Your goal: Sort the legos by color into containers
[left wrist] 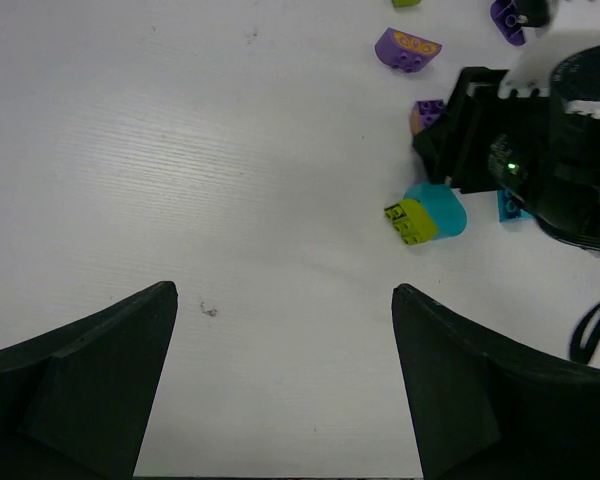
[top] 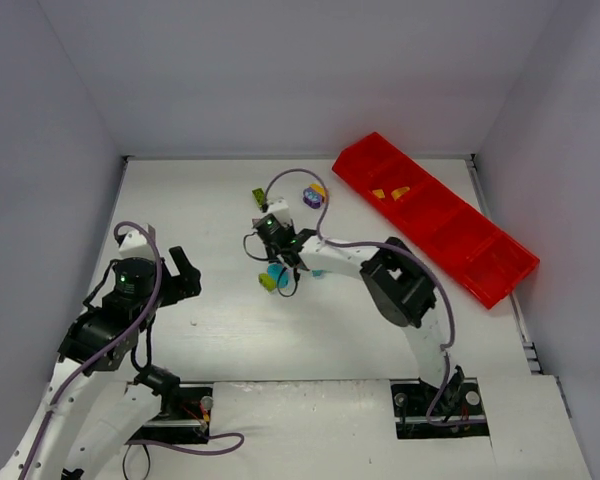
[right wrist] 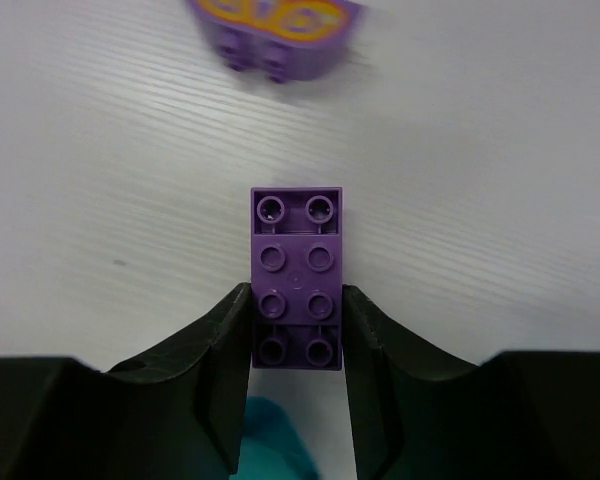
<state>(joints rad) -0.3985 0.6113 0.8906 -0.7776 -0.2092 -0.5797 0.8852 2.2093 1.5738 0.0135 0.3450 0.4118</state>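
My right gripper (right wrist: 296,296) is shut on a purple eight-stud brick (right wrist: 296,262), pinched at its near half just above the table; it is left of centre in the top view (top: 268,226). A purple curved brick with an orange print (right wrist: 275,30) lies just ahead of it. A cyan brick joined to a lime one (left wrist: 425,215) lies near the gripper. My left gripper (left wrist: 285,300) is open and empty over bare table, well left of the bricks (top: 185,268). The red tray (top: 510,275) lies at the right; one compartment holds orange-yellow bricks (top: 390,192).
A lime brick (top: 259,196) and a purple-and-yellow brick (top: 312,195) lie beyond the right gripper. A small cyan brick (top: 317,272) lies beside the right arm. White walls close the table at the back and both sides.
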